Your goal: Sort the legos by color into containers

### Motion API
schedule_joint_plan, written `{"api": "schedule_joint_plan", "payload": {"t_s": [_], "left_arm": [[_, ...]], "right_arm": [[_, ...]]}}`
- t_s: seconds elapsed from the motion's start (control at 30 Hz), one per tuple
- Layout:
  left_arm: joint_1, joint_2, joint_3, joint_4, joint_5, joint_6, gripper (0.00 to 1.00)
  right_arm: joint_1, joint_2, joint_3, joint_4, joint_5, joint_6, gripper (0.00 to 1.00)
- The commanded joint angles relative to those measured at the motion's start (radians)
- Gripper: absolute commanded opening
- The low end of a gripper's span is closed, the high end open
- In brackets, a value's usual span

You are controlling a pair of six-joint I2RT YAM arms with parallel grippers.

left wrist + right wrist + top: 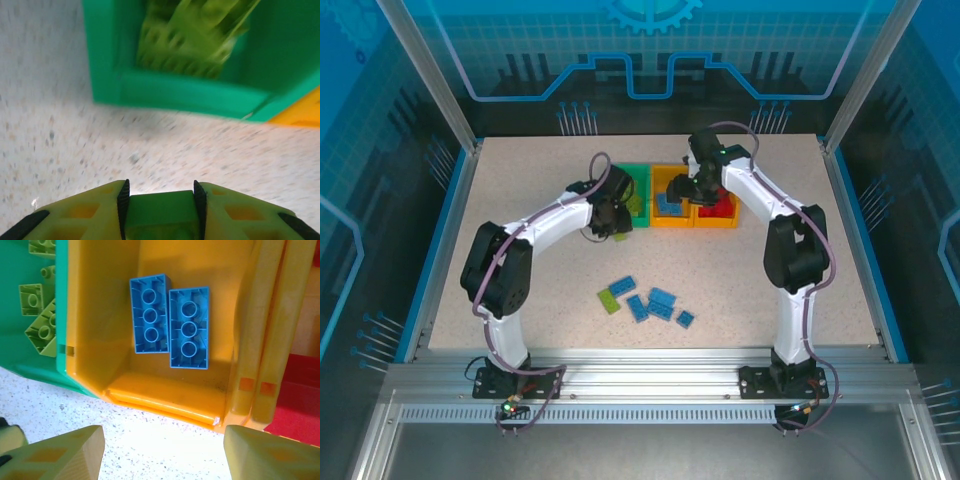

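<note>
Legos (663,297) lie loose on the desk (520,200) in the top view: a small cluster of blue ones with one lime green piece (610,299) at its left end, well near of the containers. The three bins stand joined in a row at the far middle of the desk: the green bin (640,175) on the left, the middle bin (670,222) and the right bin (715,224), both orange-yellow. The left hand (615,220) sits just near of the green bin and covers its near left corner. The right hand (682,190) hangs over the middle bin and hides part of it.

The left wrist view shows the left hand's fingers clamped on a green lego (160,212) that fills the narrow gap between them. The green bin's near wall stands ahead, between the hand and the lime green legos (190,40) piled inside. The picture is blurred.

The right wrist view shows the right hand's fingers spread wide with nothing between them, above bare desk just near of the middle bin. Two blue legos (189,327) lie flat side by side, touching, on that bin's floor. Lime green ones lie in the green bin to the left, and red shows in the right bin.
</note>
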Motion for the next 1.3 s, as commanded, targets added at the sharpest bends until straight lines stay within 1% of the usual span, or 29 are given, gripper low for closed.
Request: {"api": "schedule_joint_plan", "payload": {"t_s": [0.0, 0.13, 0.3, 0.47, 0.5, 0.57, 0.63, 0.67, 0.7, 0.77, 0.83, 0.87, 0.97, 1.07, 1.17, 1.27], "left_arm": [[0.027, 0.042, 0.145, -0.076, -0.034, 0.075, 0.39], [0.046, 0.162, 0.352, -0.144, -0.064, 0.137, 0.40], [0.082, 0.303, 0.546, -0.203, -0.058, 0.164, 0.42], [0.098, 0.387, 0.661, -0.245, -0.041, 0.184, 0.49], [0.099, 0.395, 0.678, -0.255, -0.038, 0.187, 0.51], [0.099, 0.404, 0.696, -0.263, -0.032, 0.187, 0.55], [0.099, 0.395, 0.694, -0.262, -0.022, 0.179, 0.59], [0.099, 0.385, 0.685, -0.258, -0.011, 0.171, 0.61], [0.098, 0.370, 0.670, -0.250, 0.001, 0.167, 0.66], [0.098, 0.324, 0.615, -0.221, 0.022, 0.155, 0.80], [0.097, 0.263, 0.542, -0.182, 0.039, 0.148, 0.96], [0.097, 0.224, 0.497, -0.156, 0.047, 0.148, 0.99], [0.097, 0.094, 0.339, -0.072, 0.055, 0.152, 0.99], [0.097, -0.010, 0.195, -0.007, 0.063, 0.155, 0.99], [0.098, -0.072, 0.096, 0.014, 0.087, 0.161, 0.99], [0.097, -0.121, 0.013, 0.019, 0.105, 0.165, 0.99]], "right_arm": [[0.003, -0.052, -0.005, 0.009, -0.027, 0.010, 0.65], [0.010, -0.088, -0.035, 0.020, -0.030, -0.010, 0.65], [0.050, -0.182, -0.151, 0.056, -0.035, -0.119, 0.66], [0.122, -0.308, -0.345, 0.090, -0.034, -0.286, 0.68], [0.144, -0.330, -0.385, 0.088, -0.017, -0.313, 0.69], [0.182, -0.374, -0.459, 0.085, 0.014, -0.312, 0.70], [0.214, -0.414, -0.525, 0.087, 0.003, -0.289, 0.70], [0.238, -0.437, -0.561, 0.093, 0.000, -0.287, 0.71], [0.264, -0.464, -0.595, 0.103, 0.014, -0.295, 0.72], [0.312, -0.510, -0.657, 0.115, 0.043, -0.309, 0.73], [0.334, -0.544, -0.700, 0.107, 0.048, -0.291, 0.74], [0.343, -0.561, -0.721, 0.094, 0.057, -0.268, 0.74], [0.364, -0.614, -0.779, 0.040, 0.062, -0.189, 0.74], [0.403, -0.643, -0.822, -0.020, 0.073, -0.163, 0.75], [0.442, -0.627, -0.845, -0.064, 0.077, -0.142, 0.76], [0.506, -0.601, -0.844, -0.086, 0.117, -0.124, 0.75]]}}
